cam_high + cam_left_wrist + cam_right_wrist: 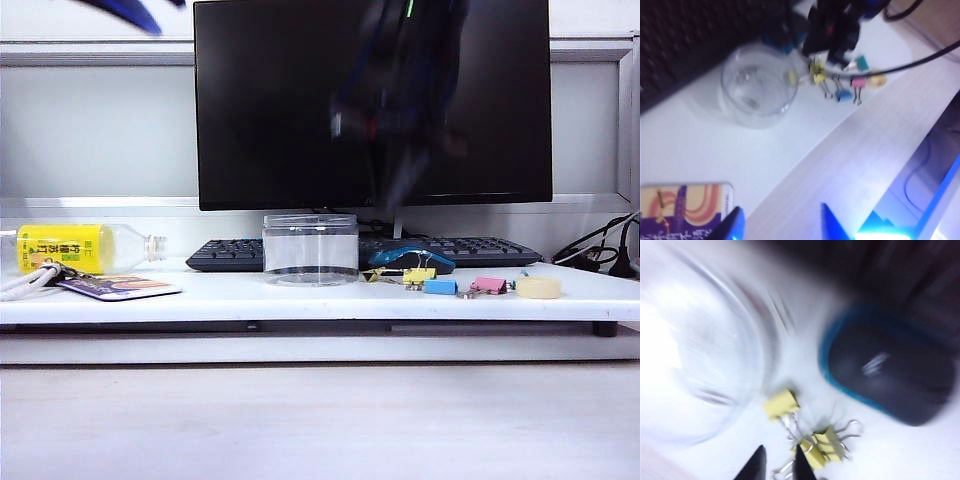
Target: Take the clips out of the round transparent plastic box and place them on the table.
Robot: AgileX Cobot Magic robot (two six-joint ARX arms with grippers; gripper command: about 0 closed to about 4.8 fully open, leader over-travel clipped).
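The round transparent plastic box stands on the white table in front of the keyboard, and looks empty from the side. Three pale-yellow clips lie on the table between the box and the mouse. My right gripper moves fast, well above them, its fingers a little apart with only table between them. The right arm is a dark blur before the monitor. My left gripper stands open and empty, high over the table's front edge, away from the box.
A blue-edged mouse and a keyboard sit behind the clips. Blue and pink clips and a tape roll lie to the right. A yellow-label bottle and a card are at the left.
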